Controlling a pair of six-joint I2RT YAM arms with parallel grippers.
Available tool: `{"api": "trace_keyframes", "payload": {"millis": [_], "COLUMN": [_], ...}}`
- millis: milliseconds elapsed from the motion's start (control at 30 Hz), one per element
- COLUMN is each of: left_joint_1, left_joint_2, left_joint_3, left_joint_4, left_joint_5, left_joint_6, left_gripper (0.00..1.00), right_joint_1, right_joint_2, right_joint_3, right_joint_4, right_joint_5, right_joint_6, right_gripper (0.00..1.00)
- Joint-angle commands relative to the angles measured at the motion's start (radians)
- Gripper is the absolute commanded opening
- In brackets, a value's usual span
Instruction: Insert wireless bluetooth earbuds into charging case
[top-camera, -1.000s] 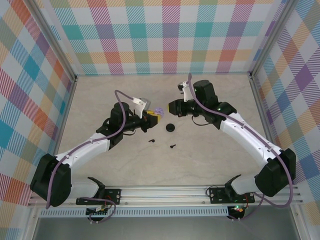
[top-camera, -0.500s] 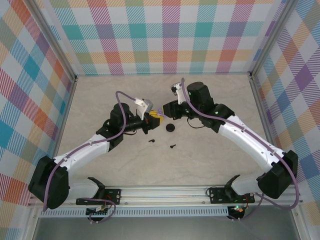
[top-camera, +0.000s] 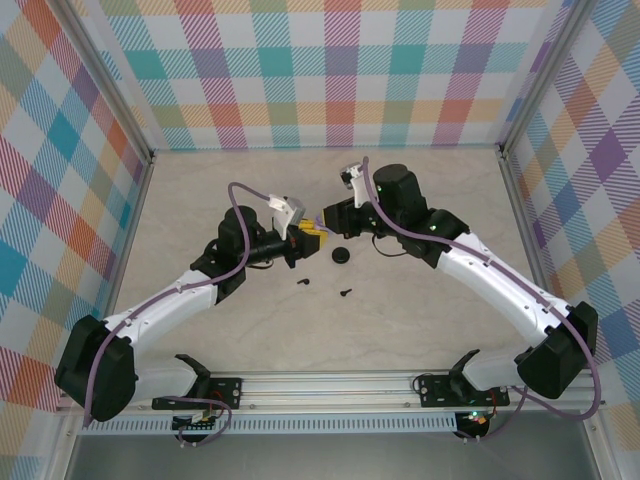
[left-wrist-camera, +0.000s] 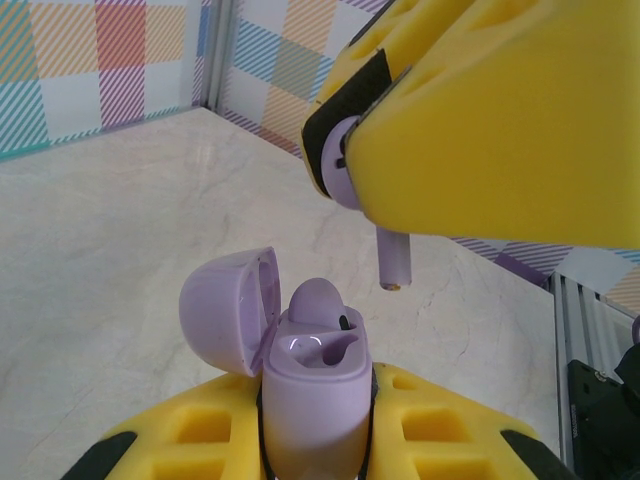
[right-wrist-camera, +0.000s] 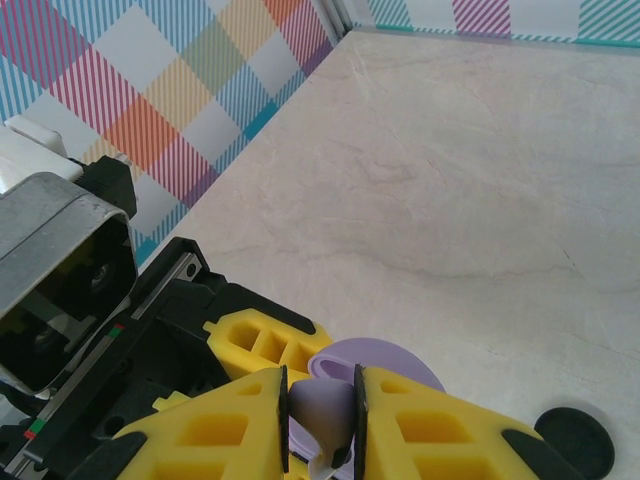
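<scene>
My left gripper (left-wrist-camera: 316, 440) is shut on the lilac charging case (left-wrist-camera: 312, 395), held upright with its lid (left-wrist-camera: 222, 310) swung open to the left. One lilac earbud (left-wrist-camera: 316, 300) sits in the case's far socket; the near socket looks hollow. Just above and to the right, my right gripper (right-wrist-camera: 320, 445) is shut on the second lilac earbud (right-wrist-camera: 322, 402), whose stem (left-wrist-camera: 393, 255) points down a short way above the case. In the top view the two grippers (top-camera: 303, 238) (top-camera: 324, 220) meet at the table's middle. Two black earbuds (top-camera: 304, 281) (top-camera: 345, 292) lie on the table.
A round black case (top-camera: 341, 256) lies shut on the table just below the grippers in the top view, also visible in the right wrist view (right-wrist-camera: 573, 440). The checked walls stand well back, with bare table surface (top-camera: 420, 320) in front of both arms.
My right gripper has moved only a little left with the lilac earbud, which hangs over the open case. My left gripper has turned slightly, still holding the case.
</scene>
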Motion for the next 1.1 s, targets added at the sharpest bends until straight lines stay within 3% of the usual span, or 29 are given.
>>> {"api": "trace_keyframes", "payload": {"millis": [0,1067], "left_joint_1": [-0.016,-0.019], "left_joint_2": [-0.026,-0.035], "left_joint_3": [0.011,0.033], "left_joint_4": [0.040,0.040], "left_joint_5": [0.019,0.042], "left_joint_6": [0.010,-0.015], "left_gripper": [0.00,0.00], "right_joint_1": [0.009,0.031], "right_joint_2": [-0.016,0.023], "right_joint_3": [0.000,0.023], "right_joint_4": [0.031,0.011], "right_joint_5": [0.014,0.041], "right_joint_6": [-0.013,-0.033], "right_gripper": [0.23,0.23]}}
